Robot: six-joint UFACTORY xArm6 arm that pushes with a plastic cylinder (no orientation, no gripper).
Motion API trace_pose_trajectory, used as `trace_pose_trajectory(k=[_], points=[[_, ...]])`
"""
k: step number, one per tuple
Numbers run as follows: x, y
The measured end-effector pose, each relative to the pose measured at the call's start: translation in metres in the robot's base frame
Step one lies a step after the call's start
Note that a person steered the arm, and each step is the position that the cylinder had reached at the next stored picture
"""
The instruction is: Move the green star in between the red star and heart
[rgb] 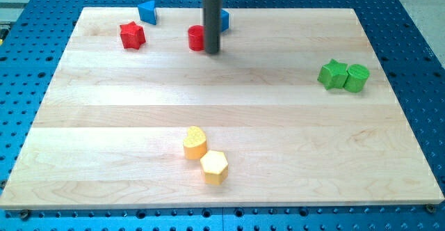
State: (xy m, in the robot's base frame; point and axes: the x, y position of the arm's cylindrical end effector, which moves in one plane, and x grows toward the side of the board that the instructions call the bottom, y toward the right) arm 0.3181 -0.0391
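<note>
My tip (212, 52) bare, grasping nothing, beside red block (196, 37); green star (333, 74) orientation unclear.

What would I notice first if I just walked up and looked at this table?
Probably my dark rod, coming down from the view's top, with my tip right beside a red block it partly hides. Next, the green star touching a green cylinder far at the view's right. Then the red star at top left.
</note>
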Motion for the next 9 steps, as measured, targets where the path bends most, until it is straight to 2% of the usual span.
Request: trace_pose_trajectory(k=[2, 3, 4, 5, 6, 7, 9], points=[[0.030, 0.004], [0.037, 0.063], [0.050, 0.168], [0.031, 0.266], [0.071, 0.324], [0.107, 0.310], [0.075, 0.204]])
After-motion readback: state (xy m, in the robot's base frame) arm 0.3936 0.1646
